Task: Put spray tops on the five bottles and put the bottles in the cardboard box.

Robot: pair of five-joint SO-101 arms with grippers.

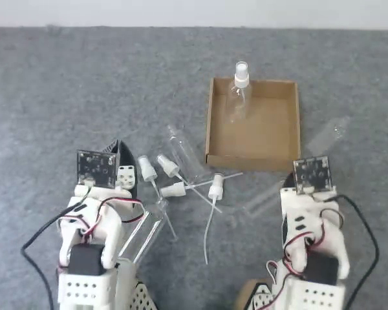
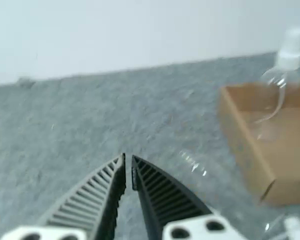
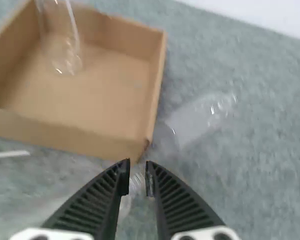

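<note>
The cardboard box (image 1: 281,123) lies right of centre, and one clear bottle with a white spray top (image 1: 239,90) stands at its far edge, also seen from the left wrist (image 2: 280,80). Bare clear bottles (image 1: 186,154) (image 1: 145,229) lie left of the box, by the left arm, right of the box (image 1: 326,137) and before the right arm (image 1: 265,197). Several white spray tops (image 1: 173,189) with thin tubes lie between the arms. My left gripper (image 2: 128,159) is shut and holds nothing. My right gripper (image 3: 136,164) is shut just above the near bottle, facing the box's corner (image 3: 150,142).
Grey carpet covers the table to a pale wall at the back. The arms' bases and cables (image 1: 35,239) fill the near edge. Open carpet lies left of the box and at the far left (image 1: 64,84).
</note>
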